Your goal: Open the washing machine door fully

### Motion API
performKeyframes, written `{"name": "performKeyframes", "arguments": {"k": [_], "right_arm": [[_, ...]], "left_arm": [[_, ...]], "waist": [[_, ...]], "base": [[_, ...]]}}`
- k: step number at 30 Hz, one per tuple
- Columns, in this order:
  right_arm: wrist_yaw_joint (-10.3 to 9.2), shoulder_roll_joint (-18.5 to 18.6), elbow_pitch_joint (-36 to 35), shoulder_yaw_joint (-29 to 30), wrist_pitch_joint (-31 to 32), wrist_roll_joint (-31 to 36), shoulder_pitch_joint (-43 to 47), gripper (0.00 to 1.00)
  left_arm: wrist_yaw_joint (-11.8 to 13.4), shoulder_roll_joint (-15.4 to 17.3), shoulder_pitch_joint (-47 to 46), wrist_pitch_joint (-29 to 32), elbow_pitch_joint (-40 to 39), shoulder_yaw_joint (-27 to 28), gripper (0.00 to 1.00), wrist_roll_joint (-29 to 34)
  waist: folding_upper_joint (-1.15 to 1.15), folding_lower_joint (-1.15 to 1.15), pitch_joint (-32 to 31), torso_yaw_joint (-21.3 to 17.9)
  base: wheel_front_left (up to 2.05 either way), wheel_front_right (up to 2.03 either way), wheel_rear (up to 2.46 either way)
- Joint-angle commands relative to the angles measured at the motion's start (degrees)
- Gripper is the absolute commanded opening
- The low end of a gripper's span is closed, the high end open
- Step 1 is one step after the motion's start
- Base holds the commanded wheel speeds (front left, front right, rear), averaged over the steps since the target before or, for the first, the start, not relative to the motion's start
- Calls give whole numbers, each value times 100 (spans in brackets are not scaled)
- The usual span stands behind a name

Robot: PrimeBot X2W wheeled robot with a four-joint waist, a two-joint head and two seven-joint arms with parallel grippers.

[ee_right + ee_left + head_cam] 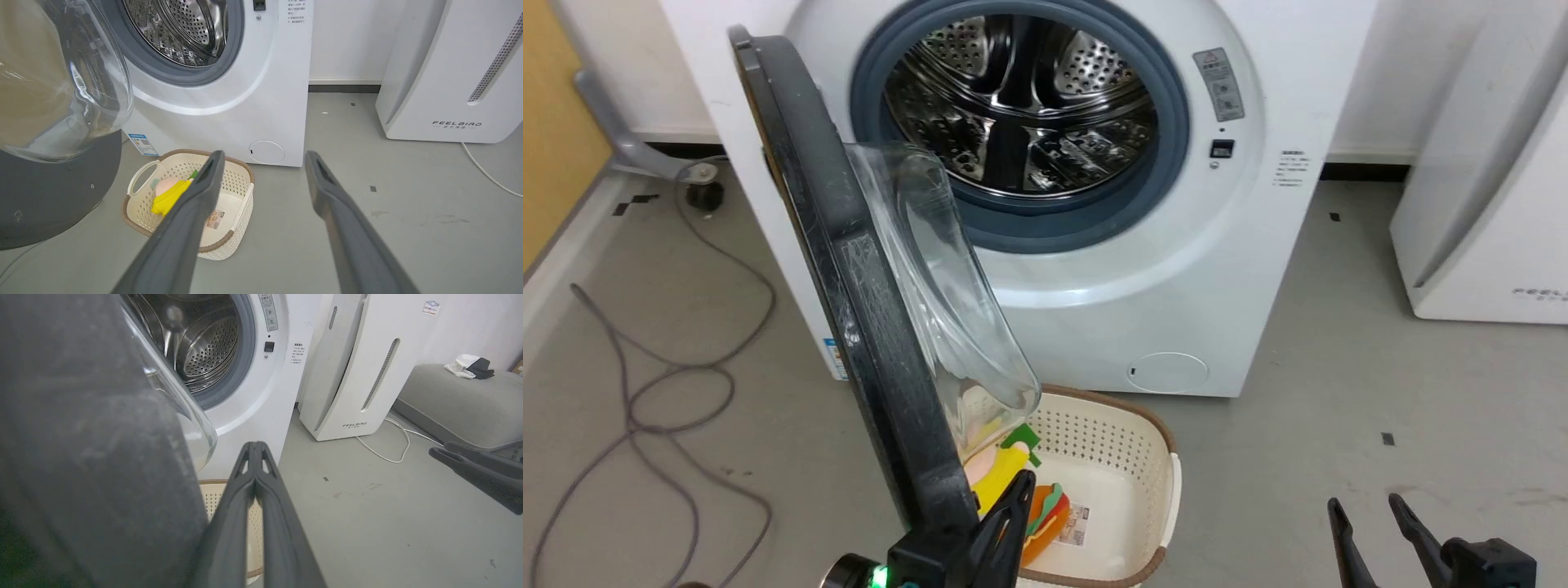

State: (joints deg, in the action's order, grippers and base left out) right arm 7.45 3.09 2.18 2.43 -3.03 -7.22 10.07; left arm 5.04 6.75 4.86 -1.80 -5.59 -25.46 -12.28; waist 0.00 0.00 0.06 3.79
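Showing the washing machine (1241, 269) standing white against the wall, steel drum (1021, 106) gaping inside its grey rubber ring. Catching the washing machine door (874, 327) hanging swung out on the left, edge-on to the head camera, clear glass bowl (947, 278) bulging toward the opening and overhanging the basket. Taking in the white FEELBIRD appliance (1486, 229) standing to the machine's right. Finding a cream perforated basket (1143, 425) sitting on the grey floor just before the machine. Picking out the left gripper (255, 446) hovering just beside the door's lower rim on the glass side, fingers pressing together on nothing, contact with the door impossible to tell. Framing the right gripper (264, 154) hanging well apart over bare floor, fingers spreading wide, gripping nothing. Closing on a yellow soft toy (996, 478) lying in the basket.
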Motion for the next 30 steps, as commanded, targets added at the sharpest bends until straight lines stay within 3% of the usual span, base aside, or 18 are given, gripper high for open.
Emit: {"name": "performKeyframes", "arguments": {"k": [1, 21, 30], "right_arm": [[3, -22, 21, 1, 12, -15, 4, 100], [3, -22, 138, 101, 68, -28, -34, 100], [3, -22, 190, 103, 88, -38, -119, 100]], "left_arm": [[78, 66, 76, -9, -47, 76, 0, 8], [550, 235, 517, -223, -473, 532, 0, -112], [767, 350, 534, -399, -280, 970, 0, -243]], "waist": [[0, 0, -7, 87], [0, 0, 71, 1416], [0, 0, 145, 1750]], "base": [[0, 0, 0], [0, 0, 0], [0, 0, 0]]}}
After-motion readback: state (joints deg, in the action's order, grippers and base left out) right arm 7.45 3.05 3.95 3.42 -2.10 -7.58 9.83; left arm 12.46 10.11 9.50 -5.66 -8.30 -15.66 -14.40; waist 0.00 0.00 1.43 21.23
